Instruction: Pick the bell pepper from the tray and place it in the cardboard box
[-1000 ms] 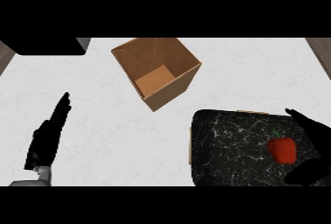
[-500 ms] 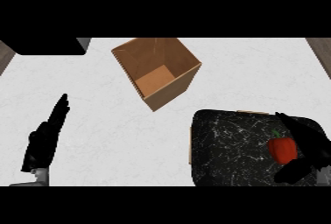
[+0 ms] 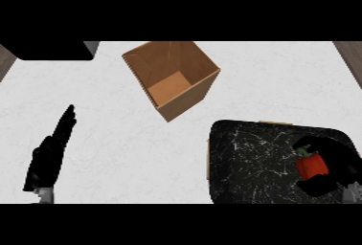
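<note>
The red bell pepper [image 3: 311, 165] is seen on the dark marbled tray [image 3: 254, 162], at the tray's right side, with the right hand [image 3: 338, 167] curled round it, fingers above and thumb below, so that only the pepper's left face and green stem show. The stem is pointed up and away from the robot, which sets the pepper's long axis roughly along the tray's short side. The open cardboard box [image 3: 172, 76] is placed up and to the left of the tray, well apart from the pepper; the carry is judged to run that way, across the tray's upper left corner. The left hand [image 3: 50, 153] is held flat, fingers straight, far to the left of the tray, much the farther of the two. No lettering or brand can be read on box or tray
</note>
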Motion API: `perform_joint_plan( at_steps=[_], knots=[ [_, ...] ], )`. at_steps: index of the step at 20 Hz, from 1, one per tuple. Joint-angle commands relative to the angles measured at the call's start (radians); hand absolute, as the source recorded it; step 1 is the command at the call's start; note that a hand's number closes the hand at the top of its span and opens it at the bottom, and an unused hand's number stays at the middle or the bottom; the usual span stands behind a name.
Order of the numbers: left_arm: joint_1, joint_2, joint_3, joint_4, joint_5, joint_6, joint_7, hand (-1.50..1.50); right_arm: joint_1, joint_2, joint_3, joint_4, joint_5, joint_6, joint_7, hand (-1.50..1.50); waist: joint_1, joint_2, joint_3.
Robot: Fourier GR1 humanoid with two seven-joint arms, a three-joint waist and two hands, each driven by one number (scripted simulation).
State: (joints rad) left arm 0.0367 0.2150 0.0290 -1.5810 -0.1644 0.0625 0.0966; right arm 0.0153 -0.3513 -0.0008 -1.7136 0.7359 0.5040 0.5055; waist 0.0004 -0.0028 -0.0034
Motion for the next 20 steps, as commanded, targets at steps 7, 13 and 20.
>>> perform_joint_plan(
  at_steps=[7, 13, 20],
  knots=[
    [-0.091, -0.003, 0.04, 0.07, -0.002, -0.011, 0.009, 0.0, 0.003, -0.041, -0.003, -0.029, 0.162, -0.165, -0.105, 1.5, -0.004, 0.002, 0.003],
    [-0.086, -0.014, 0.021, 0.05, -0.016, -0.016, 0.016, 0.0, -0.235, 0.013, 0.119, 0.178, 0.295, -0.217, -0.119, 1.5, 0.018, 0.006, 0.004],
    [-0.082, 0.009, 0.065, 0.042, 0.004, -0.053, 0.007, 0.0, -0.277, -0.006, 0.061, 0.159, 0.335, -0.265, -0.162, 1.5, 0.002, 0.003, 0.003]
  ],
)
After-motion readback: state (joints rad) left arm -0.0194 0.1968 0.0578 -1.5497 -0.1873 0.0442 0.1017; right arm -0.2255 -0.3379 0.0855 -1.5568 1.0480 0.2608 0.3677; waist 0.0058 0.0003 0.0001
